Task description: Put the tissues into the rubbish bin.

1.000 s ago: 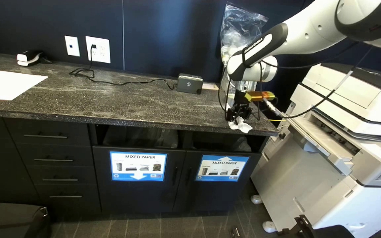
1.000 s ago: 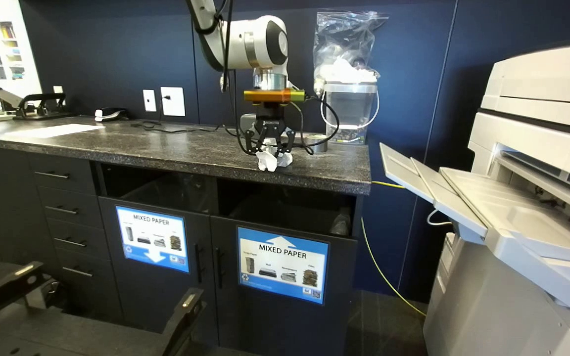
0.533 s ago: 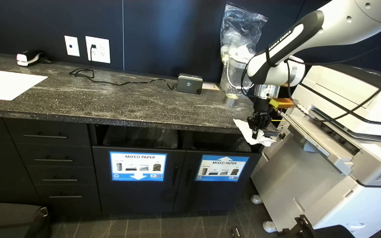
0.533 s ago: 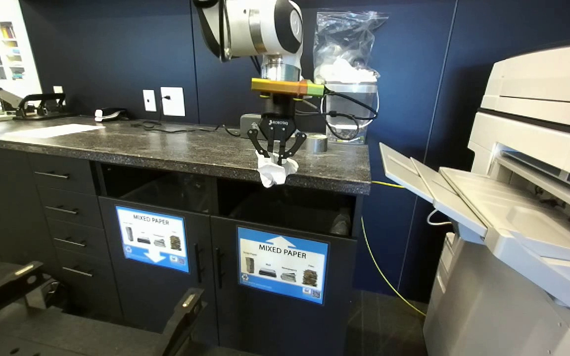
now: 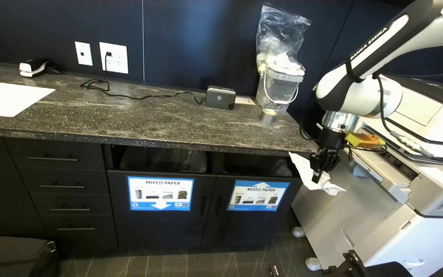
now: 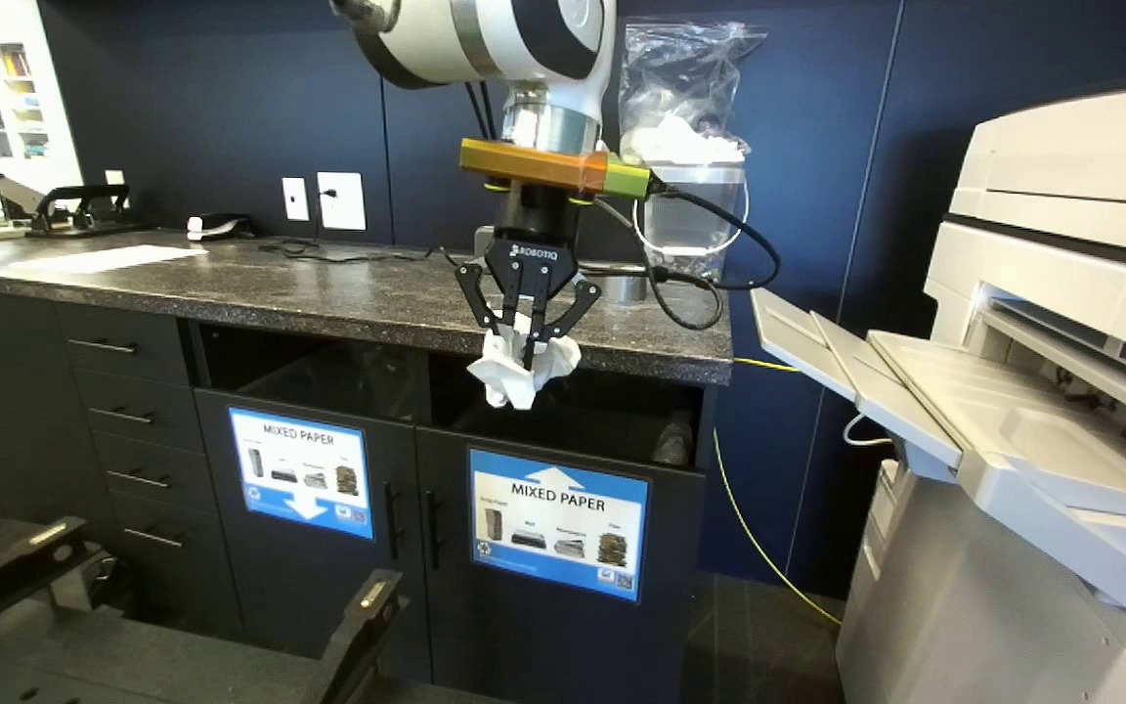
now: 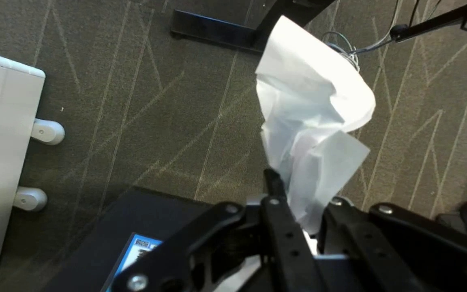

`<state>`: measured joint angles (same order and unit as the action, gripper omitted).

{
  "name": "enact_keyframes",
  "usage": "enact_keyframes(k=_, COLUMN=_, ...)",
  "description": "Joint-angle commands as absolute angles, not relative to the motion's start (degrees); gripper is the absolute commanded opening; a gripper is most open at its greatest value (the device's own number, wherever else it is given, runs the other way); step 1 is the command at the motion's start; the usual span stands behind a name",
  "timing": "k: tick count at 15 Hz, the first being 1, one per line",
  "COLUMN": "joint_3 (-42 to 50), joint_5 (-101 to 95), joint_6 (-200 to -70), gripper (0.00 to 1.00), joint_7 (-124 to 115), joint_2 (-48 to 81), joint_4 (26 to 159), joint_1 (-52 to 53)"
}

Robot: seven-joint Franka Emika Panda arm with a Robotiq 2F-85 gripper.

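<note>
One crumpled, creased white tissue (image 7: 310,101) juts out, pinched by the end effector (image 6: 522,344)

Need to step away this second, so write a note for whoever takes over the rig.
Gripper: partly shut on one white crumpled tissue.
Where: the tissue is held in the air in front of the counter, outside the bins beneath it.
Done: tissue gripped and off the counter.
Left: put it in a bin and let go; which bin is meant, and what lies inside, I can't tell.
</note>
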<state>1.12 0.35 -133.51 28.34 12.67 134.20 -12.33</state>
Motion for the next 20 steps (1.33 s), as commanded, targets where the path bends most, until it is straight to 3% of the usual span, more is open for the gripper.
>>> enact_keyframes(k=1, joint_3=1.1, joint_5=6.6, joint_6=-147.8, gripper=0.16, joint_7=33.3, joint_2=4.4, joint_4=149.0, joint_1=-12.5)
enact_keyframes(k=6, joint_3=-3.2, joint_5=23.5, joint_6=-170.8, gripper=0.16, joint_7=44.6, joint_2=2.8, joint_4=160.6, joint_1=-11.1)
enact_keyframes(k=14, joint_3=-33.8, joint_5=61.6, joint_6=-186.4, gripper=0.17, joint_7=63.8, joint_2=12.0, joint_4=149.6, joint_1=-20.8)
enact_keyframes(k=20, joint_3=-51.8, joint_5=57.9, joint_6=-196.3, gripper=0.16, joint_7=81.4, joint_2=25.2, joint_4=144.2, joint_1=-38.9)
